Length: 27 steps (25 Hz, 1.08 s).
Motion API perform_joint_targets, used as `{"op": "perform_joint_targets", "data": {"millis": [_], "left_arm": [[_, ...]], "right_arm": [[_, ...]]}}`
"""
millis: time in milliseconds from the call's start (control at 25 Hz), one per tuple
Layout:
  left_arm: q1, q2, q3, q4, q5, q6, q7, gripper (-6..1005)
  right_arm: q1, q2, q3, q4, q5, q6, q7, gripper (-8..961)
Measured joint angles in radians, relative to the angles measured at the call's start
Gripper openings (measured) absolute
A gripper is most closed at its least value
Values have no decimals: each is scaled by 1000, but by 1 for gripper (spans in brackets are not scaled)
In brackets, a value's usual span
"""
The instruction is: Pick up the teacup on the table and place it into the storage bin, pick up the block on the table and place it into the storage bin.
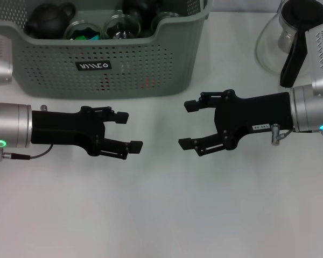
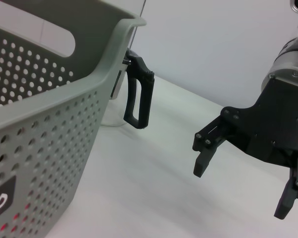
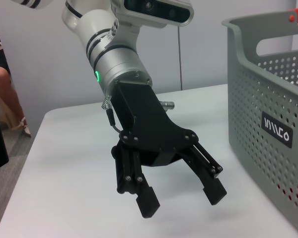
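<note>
Risk of collision: left hand and right hand, both spread and empty, face closely at frame centre below the storage bin.

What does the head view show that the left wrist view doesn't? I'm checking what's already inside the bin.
Only the head view shows the bin's contents: a dark teapot and glass cups, plus the left claw, open. Both views show the carafe's black handle beside the bin. Both show the storage bin, the right claw, open and empty, and the white table.
</note>
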Motion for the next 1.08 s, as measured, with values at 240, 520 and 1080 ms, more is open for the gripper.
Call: {"op": "perform_joint_targets", "data": {"millis": [240, 520, 1080], "left_arm": [[1, 0, 0, -4, 9, 0, -1, 950], [2, -1, 0, -4, 13, 4, -2, 950], [-1, -3, -4, -4, 17, 8, -4, 950]], "right_arm": [[-3, 0, -1, 0, -1, -1, 0, 916], [-5, 0, -1, 0, -2, -3, 0, 916], [-8, 0, -2, 1, -2, -3, 0, 916]]}}
